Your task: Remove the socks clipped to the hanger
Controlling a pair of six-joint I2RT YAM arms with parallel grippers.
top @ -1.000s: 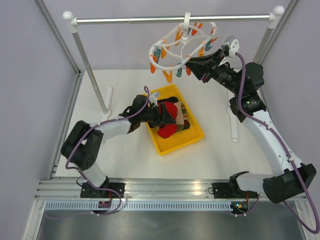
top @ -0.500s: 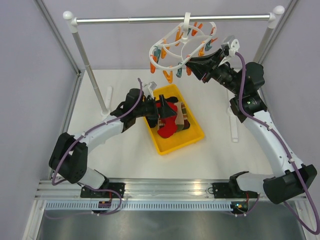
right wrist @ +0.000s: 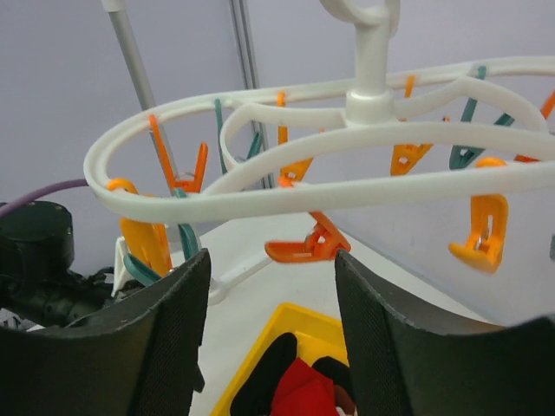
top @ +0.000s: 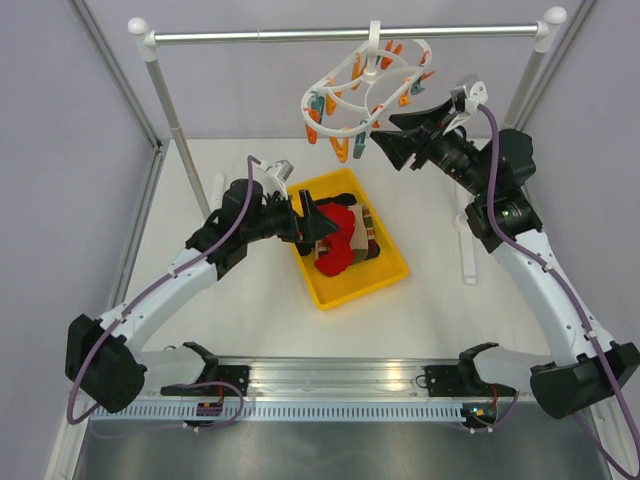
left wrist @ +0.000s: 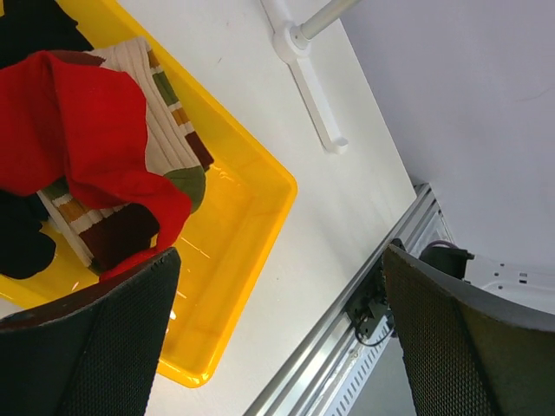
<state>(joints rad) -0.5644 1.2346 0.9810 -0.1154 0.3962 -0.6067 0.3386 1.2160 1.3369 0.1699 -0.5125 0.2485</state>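
Observation:
Several socks lie heaped in a yellow tray [top: 385,275]: a red sock [top: 340,232] on top, a tan and brown striped sock [top: 368,230] and a black sock [left wrist: 19,247] beside it. The left wrist view shows the red sock [left wrist: 78,130] over the striped sock [left wrist: 165,152]. My left gripper [top: 312,228] hovers open over the tray's left side, its jaws [left wrist: 279,253] wide and empty. The white hanger [top: 365,88] hangs from the rail, and every clip in view is bare. My right gripper [top: 383,135] is open just below the hanger [right wrist: 347,139], an orange clip [right wrist: 308,247] just beyond its tips [right wrist: 270,256].
A metal rail [top: 340,36] on two white posts spans the back. Its flat feet [top: 213,190] [top: 467,250] rest on the table either side of the tray. An aluminium rail [left wrist: 381,321] runs along the near table edge. Grey walls close in left and right.
My left gripper opened, dropped the red sock into the tray and drew back to the left. My right gripper opened off the orange clip and backed away a little; the hanger swung slightly.

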